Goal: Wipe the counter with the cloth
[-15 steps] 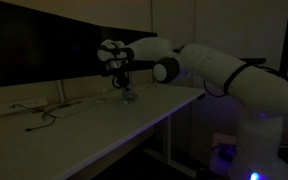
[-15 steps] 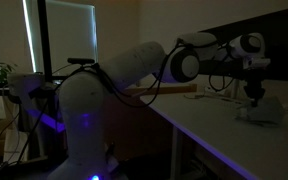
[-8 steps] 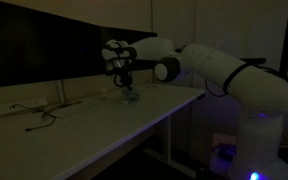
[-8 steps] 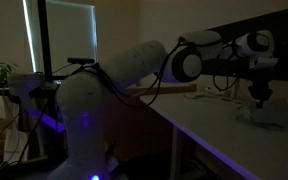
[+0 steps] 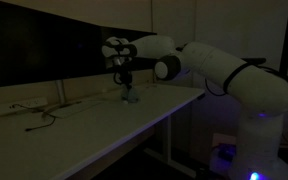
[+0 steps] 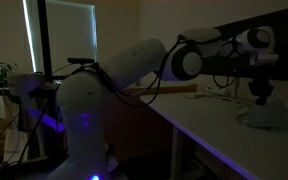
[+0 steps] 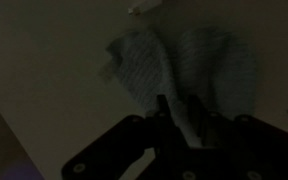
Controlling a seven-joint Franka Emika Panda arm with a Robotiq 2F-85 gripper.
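Note:
The scene is very dark. A pale crumpled cloth lies on the white counter, near its far end. It also shows in the other exterior view, lying in a low heap. My gripper points down at a slight tilt onto the cloth and is also seen from the side. In the wrist view the cloth spreads beyond my gripper. The two fingers stand close together but are opening, with a fold of cloth loose between them.
Dark cables lie on the counter near the wall under a long dark panel. A small white object lies beyond the cloth. The counter's front edge runs past the arm's base.
The gripper has risen a little. The cloth has stayed in place and lies in a low heap under it.

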